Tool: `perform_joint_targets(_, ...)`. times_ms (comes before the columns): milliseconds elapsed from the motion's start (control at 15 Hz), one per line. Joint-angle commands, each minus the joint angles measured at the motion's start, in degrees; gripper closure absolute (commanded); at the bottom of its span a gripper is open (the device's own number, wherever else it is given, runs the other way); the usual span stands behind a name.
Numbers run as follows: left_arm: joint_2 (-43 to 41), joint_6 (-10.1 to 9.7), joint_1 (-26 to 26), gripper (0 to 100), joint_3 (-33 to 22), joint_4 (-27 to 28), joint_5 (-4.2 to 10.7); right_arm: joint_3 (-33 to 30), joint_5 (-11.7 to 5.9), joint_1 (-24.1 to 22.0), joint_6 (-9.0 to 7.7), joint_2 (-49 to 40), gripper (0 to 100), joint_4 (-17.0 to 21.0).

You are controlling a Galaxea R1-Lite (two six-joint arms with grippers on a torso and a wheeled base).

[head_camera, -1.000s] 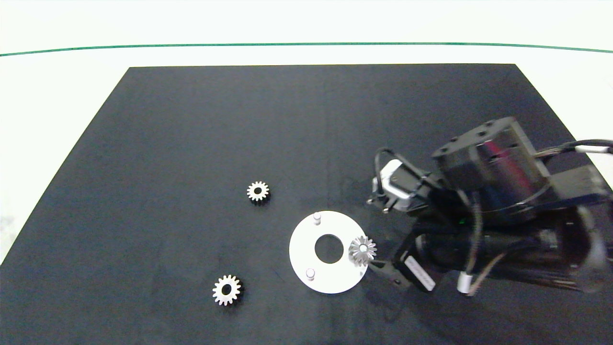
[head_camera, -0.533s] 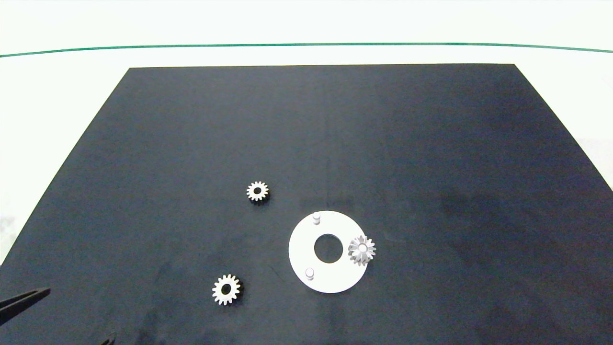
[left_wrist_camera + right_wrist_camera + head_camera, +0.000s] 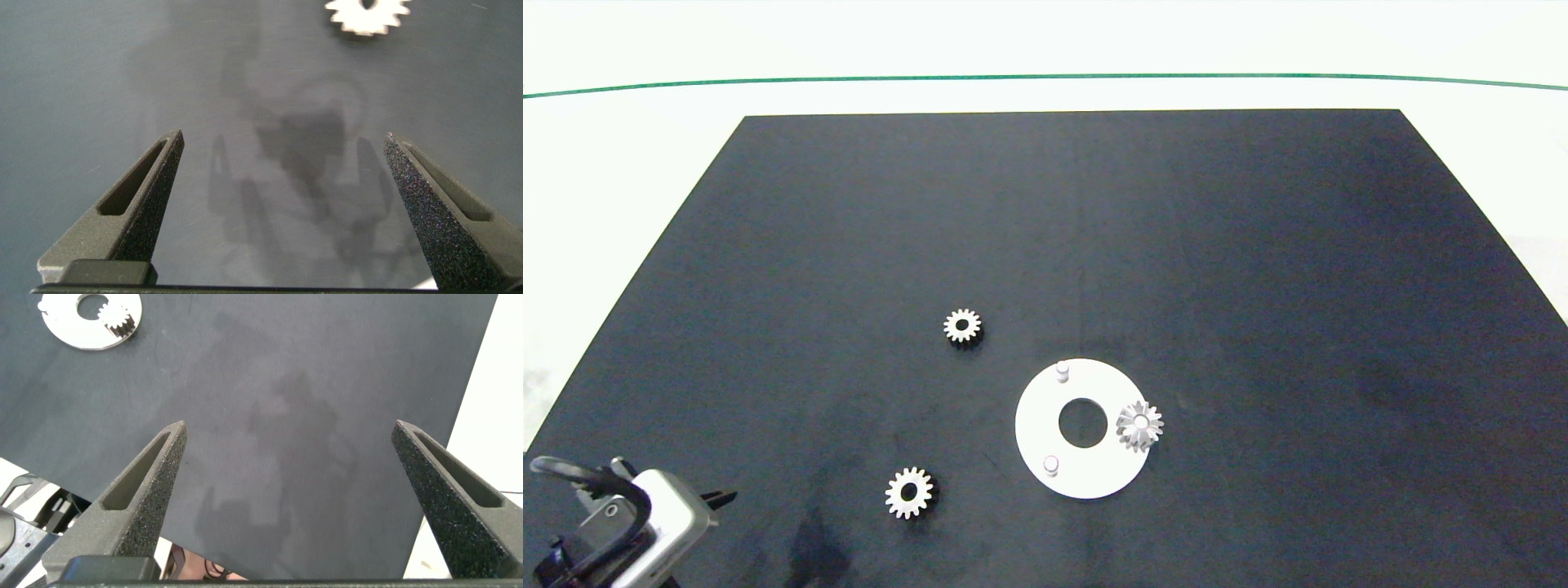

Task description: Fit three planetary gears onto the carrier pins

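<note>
The left gripper [image 3: 282, 204] is spread wide, its two grey fingers [image 3: 147, 196] holding nothing and hovering over bare black mat [image 3: 1258, 245], near the loose gear [image 3: 909, 493] that lies well to the left of the white disc [image 3: 1045, 416], level with its near edge. The right gripper [image 3: 290, 498] is likewise fully parted and empty, out over the mat far from the disc, which shows small in its wrist view. One gear [image 3: 1140, 425] sits on the pin at the disc's right edge. The other two carrier pins, the far one [image 3: 1062, 371] and the near one [image 3: 1051, 466], stand bare. A third gear [image 3: 962, 327] lies flat on the mat beyond the disc's far-left side. Nothing stands between the left gripper and the nearest loose gear.
</note>
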Motion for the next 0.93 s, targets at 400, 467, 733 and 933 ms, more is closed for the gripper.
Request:
perform_joint_targets(400,12.2,-0.36,-8.5,0,-8.0,-0.8,2.86,0.8,-0.13,-2.4,-0.15,0.6,0,0.6)
perform_joint_targets(467,13.3,-0.36,-9.2,0,-8.1,-1.6,2.86,1.7,-0.13,-2.4,-0.15,0.7,0,0.6)
perform_joint_targets(733,16.8,-0.36,-11.1,0,-8.2,-3.6,2.95,1.0,-0.13,-2.6,-0.15,1.6,0,0.6)
perform_joint_targets(933,18.7,-0.27,-11.3,0,-9.3,-4.4,3.04,1.7,-0.13,-2.6,-0.15,1.5,0,0.8)
